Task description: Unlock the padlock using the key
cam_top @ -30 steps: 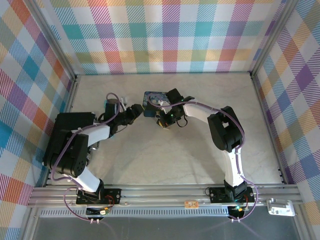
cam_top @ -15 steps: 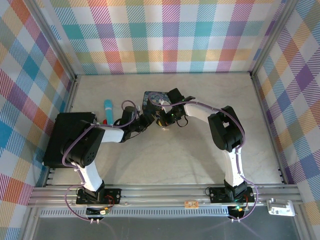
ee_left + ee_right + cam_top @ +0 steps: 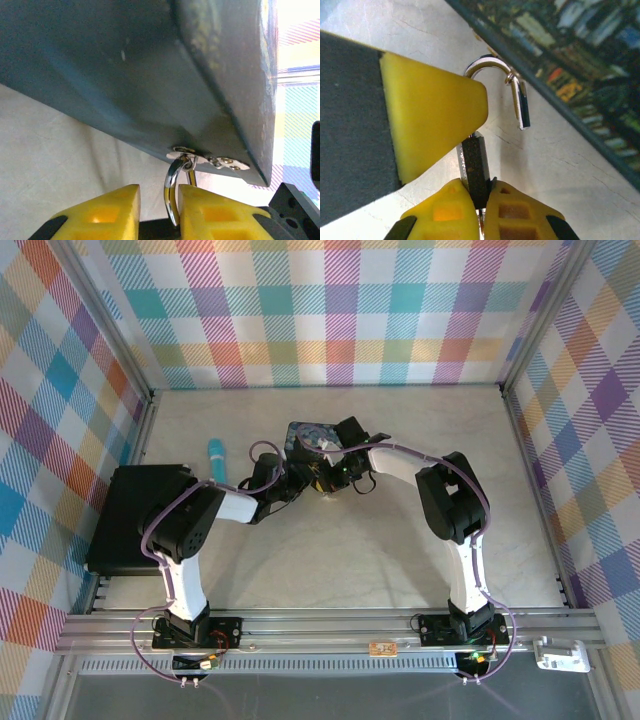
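The padlock (image 3: 476, 167) hangs by its silvery shackle (image 3: 490, 62) from the hasp ring of the dark-blue tin (image 3: 580, 60). The shackle's free end stands out of the black body. My right gripper (image 3: 477, 189) is shut on the key below that body. My left gripper (image 3: 159, 192) is open around the shackle (image 3: 172, 197), which rests against its right finger, with a gap to the left one. One of its yellow fingers (image 3: 432, 112) shows in the right wrist view beside the lock's top. In the top view both grippers (image 3: 298, 480) (image 3: 323, 480) meet just in front of the tin (image 3: 308, 436). The key is mostly hidden.
A teal marker-like cylinder (image 3: 216, 458) lies at the left of the table. A black box (image 3: 135, 515) sits by the left wall. Plaid walls close in three sides, and the tin's front side looms just above my left fingers.
My left arm has swung right, off the teal cylinder's spot, bringing its gripper down to the padlock at the tin. The right gripper has held still on the key.
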`<move>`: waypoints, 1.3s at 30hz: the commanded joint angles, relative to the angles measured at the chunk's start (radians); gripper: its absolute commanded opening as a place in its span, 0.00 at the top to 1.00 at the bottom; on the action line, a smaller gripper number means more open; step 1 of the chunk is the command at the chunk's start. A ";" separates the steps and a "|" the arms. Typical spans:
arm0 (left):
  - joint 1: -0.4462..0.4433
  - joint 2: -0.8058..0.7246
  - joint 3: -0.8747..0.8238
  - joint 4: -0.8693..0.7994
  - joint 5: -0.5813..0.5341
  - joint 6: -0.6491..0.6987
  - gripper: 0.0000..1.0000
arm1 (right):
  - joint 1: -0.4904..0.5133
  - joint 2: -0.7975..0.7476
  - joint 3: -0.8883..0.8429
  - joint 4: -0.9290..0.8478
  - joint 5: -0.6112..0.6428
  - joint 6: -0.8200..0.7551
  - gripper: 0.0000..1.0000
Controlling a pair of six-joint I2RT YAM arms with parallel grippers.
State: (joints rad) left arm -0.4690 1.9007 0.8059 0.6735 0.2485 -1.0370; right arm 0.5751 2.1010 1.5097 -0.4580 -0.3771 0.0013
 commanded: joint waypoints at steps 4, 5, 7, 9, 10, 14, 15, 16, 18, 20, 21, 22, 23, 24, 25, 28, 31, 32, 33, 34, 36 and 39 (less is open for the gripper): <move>-0.007 0.031 0.030 0.045 -0.038 -0.012 0.81 | -0.004 -0.026 -0.008 0.023 -0.042 0.009 1.00; -0.007 0.035 0.033 0.047 -0.040 -0.012 0.82 | -0.003 -0.026 -0.008 0.023 -0.043 0.009 1.00; -0.007 0.045 0.035 0.057 -0.038 -0.017 0.89 | -0.004 -0.026 -0.007 0.025 -0.045 0.008 1.00; -0.006 0.053 0.033 0.067 -0.035 -0.024 0.94 | -0.004 -0.027 -0.006 0.027 -0.046 0.010 1.00; -0.006 0.055 0.032 0.073 -0.034 -0.027 0.97 | -0.004 -0.028 -0.006 0.028 -0.048 0.012 1.00; -0.007 0.057 0.020 0.085 -0.035 -0.034 1.00 | -0.004 -0.039 -0.009 0.036 -0.046 0.019 1.00; -0.007 0.057 0.018 0.087 -0.035 -0.035 1.00 | -0.004 -0.043 -0.011 0.038 -0.041 0.023 0.97; -0.007 0.055 0.016 0.086 -0.037 -0.037 1.00 | -0.004 -0.049 -0.011 0.038 -0.034 0.028 0.90; -0.006 0.055 0.015 0.088 -0.040 -0.036 1.00 | -0.004 -0.074 -0.023 0.034 -0.021 0.044 0.75; -0.007 0.057 0.011 0.090 -0.041 -0.038 1.00 | -0.007 -0.123 -0.058 0.048 0.005 0.078 0.58; -0.006 0.057 0.009 0.094 -0.043 -0.039 1.00 | -0.011 -0.148 -0.077 0.057 0.013 0.099 0.55; -0.006 0.058 0.008 0.097 -0.044 -0.040 1.00 | -0.017 -0.179 -0.097 0.065 0.017 0.127 0.52; -0.007 0.059 0.007 0.101 -0.045 -0.043 1.00 | -0.028 -0.208 -0.117 0.075 0.018 0.156 0.48; -0.007 0.061 0.006 0.105 -0.044 -0.046 1.00 | -0.039 -0.231 -0.130 0.084 0.017 0.184 0.44; -0.007 0.060 0.007 0.104 -0.044 -0.047 1.00 | -0.054 -0.252 -0.146 0.094 0.025 0.221 0.41; -0.007 0.060 0.007 0.104 -0.043 -0.047 1.00 | -0.102 -0.289 -0.157 0.106 0.072 0.317 0.34; -0.006 0.059 0.004 0.103 -0.049 -0.050 1.00 | -0.135 -0.301 -0.150 0.139 0.174 0.376 0.27; -0.007 0.060 0.003 0.106 -0.051 -0.053 1.00 | -0.141 -0.295 -0.138 0.143 0.219 0.389 0.25; -0.006 0.061 0.002 0.109 -0.052 -0.056 1.00 | -0.145 -0.286 -0.128 0.155 0.249 0.397 0.22; -0.007 0.060 0.002 0.110 -0.054 -0.059 1.00 | -0.150 -0.268 -0.112 0.168 0.268 0.407 0.22; -0.008 0.062 0.002 0.112 -0.058 -0.064 1.00 | -0.158 -0.224 -0.068 0.178 0.273 0.427 0.21; -0.009 0.062 0.002 0.115 -0.067 -0.068 1.00 | -0.158 -0.165 -0.028 0.231 0.235 0.473 0.20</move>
State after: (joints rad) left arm -0.4709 1.9423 0.8219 0.7681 0.2218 -1.0889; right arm 0.4091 1.8896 1.4422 -0.2989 -0.1497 0.4015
